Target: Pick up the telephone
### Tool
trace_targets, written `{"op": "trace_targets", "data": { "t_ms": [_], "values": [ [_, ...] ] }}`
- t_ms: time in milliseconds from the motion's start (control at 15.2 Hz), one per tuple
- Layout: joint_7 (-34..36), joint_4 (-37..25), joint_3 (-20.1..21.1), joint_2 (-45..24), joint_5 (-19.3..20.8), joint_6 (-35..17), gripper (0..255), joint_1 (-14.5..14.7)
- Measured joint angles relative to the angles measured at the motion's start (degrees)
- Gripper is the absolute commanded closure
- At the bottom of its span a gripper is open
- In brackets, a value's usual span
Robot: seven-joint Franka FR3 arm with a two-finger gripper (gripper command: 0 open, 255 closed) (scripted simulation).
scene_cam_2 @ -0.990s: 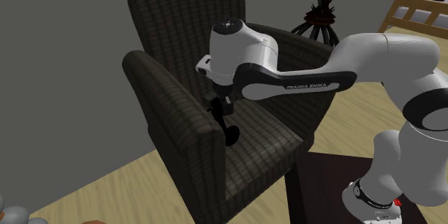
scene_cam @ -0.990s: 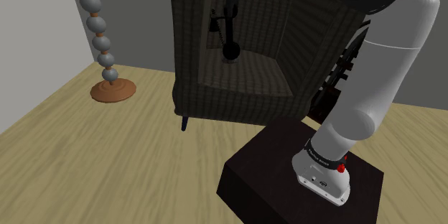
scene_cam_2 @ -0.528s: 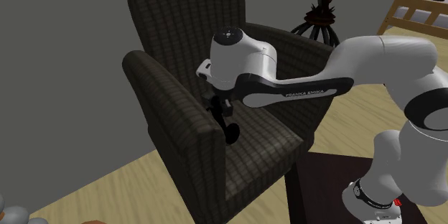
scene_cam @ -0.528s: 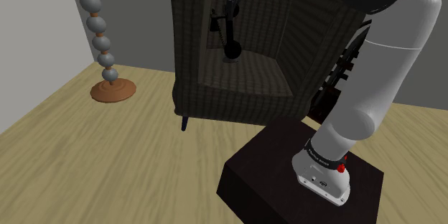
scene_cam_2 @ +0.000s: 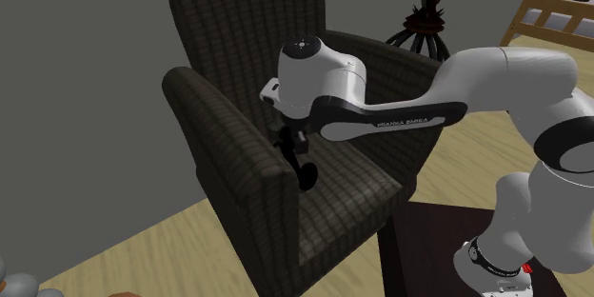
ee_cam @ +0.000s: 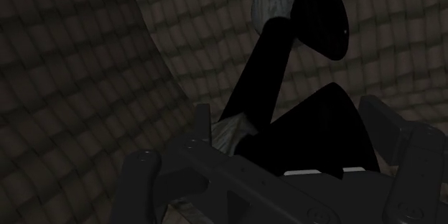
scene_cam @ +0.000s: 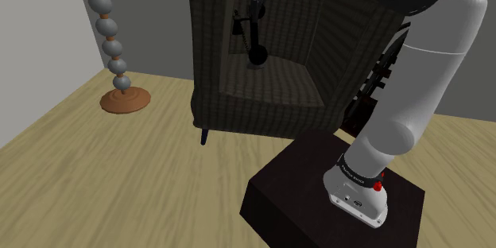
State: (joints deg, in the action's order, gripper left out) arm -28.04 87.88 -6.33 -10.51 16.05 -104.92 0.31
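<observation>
1 black telephone [ee_cam: 271,64], slim-stemmed with grey wood-grain parts, stands upright between the gripper's [ee_cam: 294,126] 2 fingers, which stand open around its upper part. It sits low at the seat of a dark plaid armchair [scene_cam_2: 238,19], toward the back; whether it touches the cushion is unclear. The arm [scene_cam_2: 405,120] reads "FRANKA EMIKA".
</observation>
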Motion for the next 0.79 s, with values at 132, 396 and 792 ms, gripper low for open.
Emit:
{"op": "trace_targets", "data": {
  "t_ms": [132, 396, 792],
  "values": [
    [-0.5, -1.8, 0.1, -0.8, -1.3, 1.9, 255, -0.4],
    [-0.8, -5.5, 0.7, -2.2, -1.5, 5.3, 255, -0.6],
    [-1.8, -11.0, 1.1, -2.8, -3.1, 7.5, 255, -0.7]
  ]
}}
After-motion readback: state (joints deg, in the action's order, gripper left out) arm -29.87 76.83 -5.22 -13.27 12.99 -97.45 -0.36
